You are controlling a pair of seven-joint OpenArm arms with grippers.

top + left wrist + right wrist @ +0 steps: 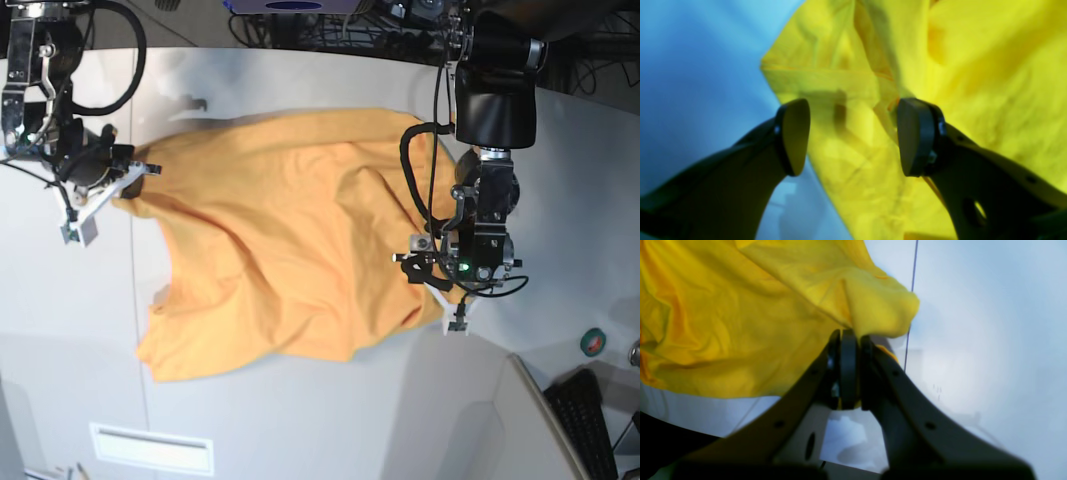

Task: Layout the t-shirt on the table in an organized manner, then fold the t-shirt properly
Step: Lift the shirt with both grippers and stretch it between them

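Observation:
The orange-yellow t-shirt (290,260) lies spread but wrinkled on the off-white table (330,425). My right gripper (135,180), on the left of the base view, is shut on a fold of the shirt's edge (880,313); its own camera shows the gripper (850,340) with cloth pinched between the pads. My left gripper (428,285) hovers over the shirt's opposite edge. In the left wrist view it (853,136) is open, with a creased shirt corner (846,76) below and between the fingers and bare table (690,83) to the left.
A thin dark seam (912,290) runs across the table beside the held fold and shows in the base view (140,330). A small round green and red object (594,342) and a keyboard (590,420) sit at the lower right. Cables run along the far edge.

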